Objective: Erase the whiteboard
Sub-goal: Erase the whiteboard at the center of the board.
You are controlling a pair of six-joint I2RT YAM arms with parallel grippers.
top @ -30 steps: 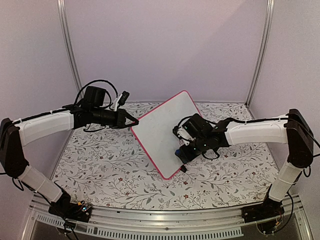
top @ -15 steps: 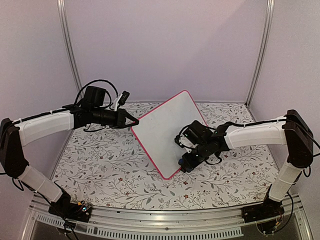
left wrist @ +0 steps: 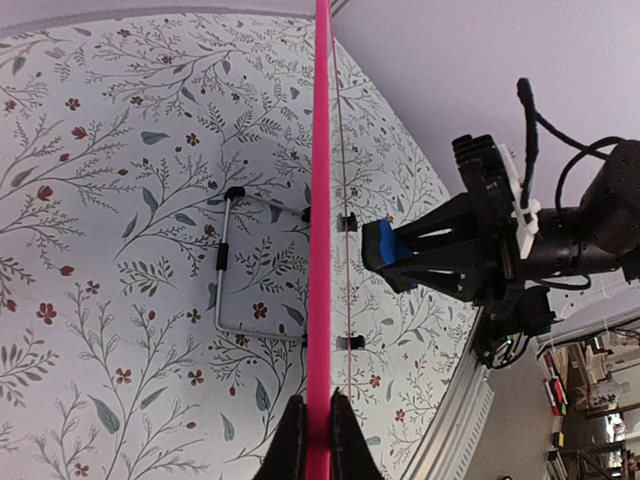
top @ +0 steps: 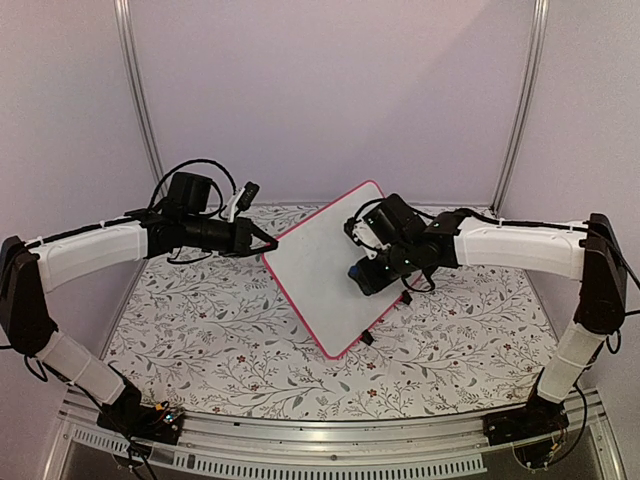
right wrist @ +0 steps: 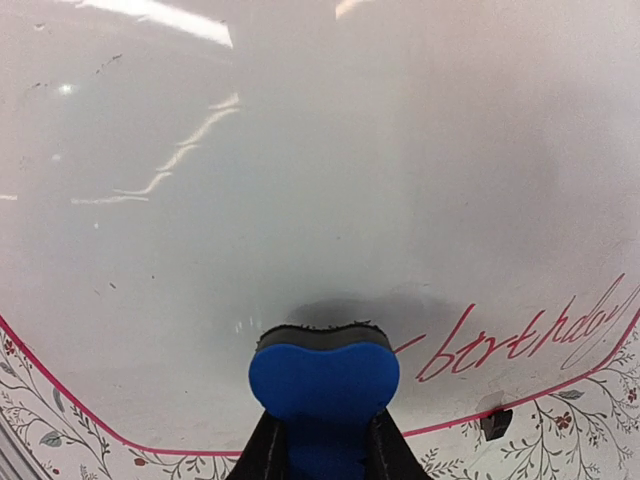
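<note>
Top external view: the whiteboard [top: 325,270] stands tilted above the floral tablecloth [top: 200,330], with its face toward the right arm. The left gripper [top: 266,243], at the board's left corner, is clamped tight on the pink frame. The right gripper [right wrist: 322,445], fingers narrowly parted, grips a blue eraser [right wrist: 323,375] close to the board's face, contact unclear, just left of red handwriting [right wrist: 515,340] near the lower frame edge.
</note>
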